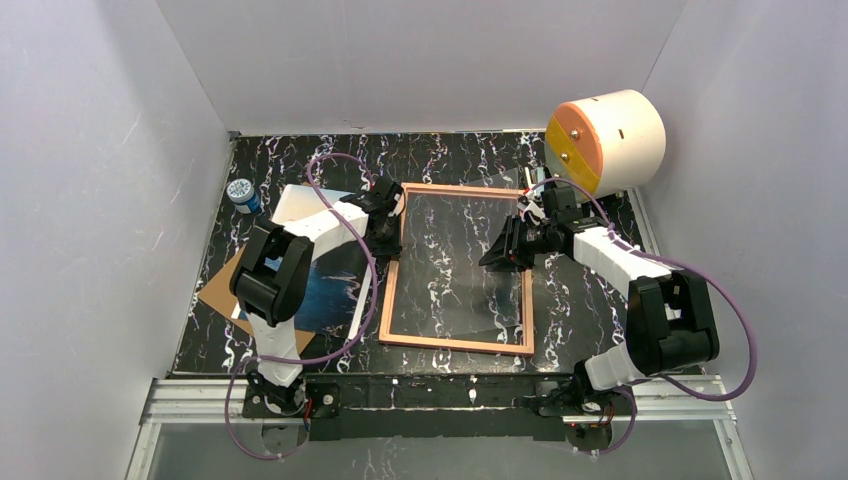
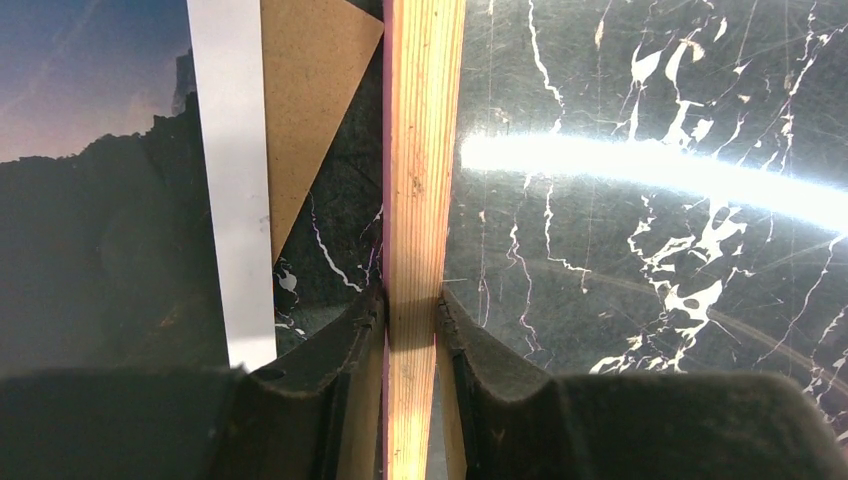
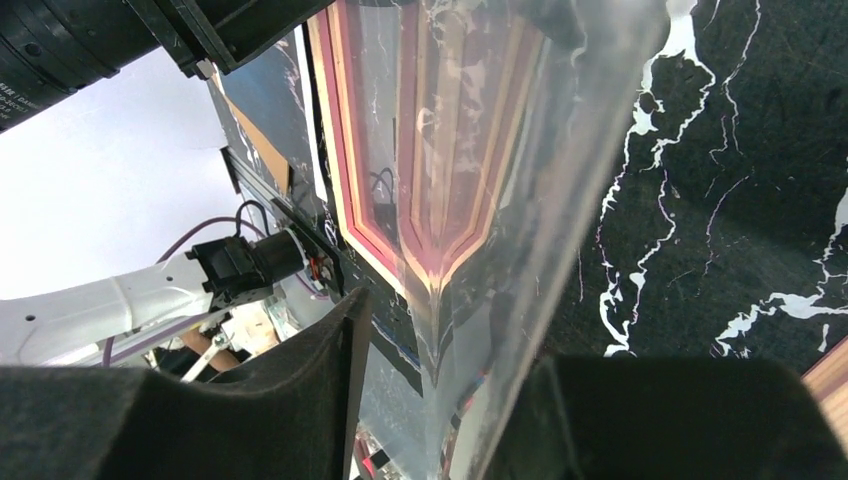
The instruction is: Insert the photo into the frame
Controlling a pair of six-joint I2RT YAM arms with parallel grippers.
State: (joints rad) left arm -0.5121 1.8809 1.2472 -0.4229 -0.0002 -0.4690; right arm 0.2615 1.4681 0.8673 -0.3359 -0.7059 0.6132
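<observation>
The frame (image 1: 455,344) lies flat in the middle of the table, wood-brown back up, with pink showing along its edges. My left gripper (image 1: 385,212) is at the middle of its left side. The left wrist view shows that gripper (image 2: 412,305) shut on the frame's rail (image 2: 425,150). The photo (image 1: 330,285) lies face up to the left of the frame, partly under the left arm, and its dark cliffs (image 2: 90,220) show in the left wrist view. My right gripper (image 1: 503,252) is over the frame's right side. A tilted clear pane (image 3: 520,150) stands between the fingers of that gripper (image 3: 450,340). It lies against the right finger, and a gap separates it from the left finger.
A brown backing board (image 1: 215,290) lies under the photo at the left. A small blue-capped jar (image 1: 243,194) stands at the back left. A cream cylinder with an orange face (image 1: 605,140) sits at the back right. White walls close in the table on three sides.
</observation>
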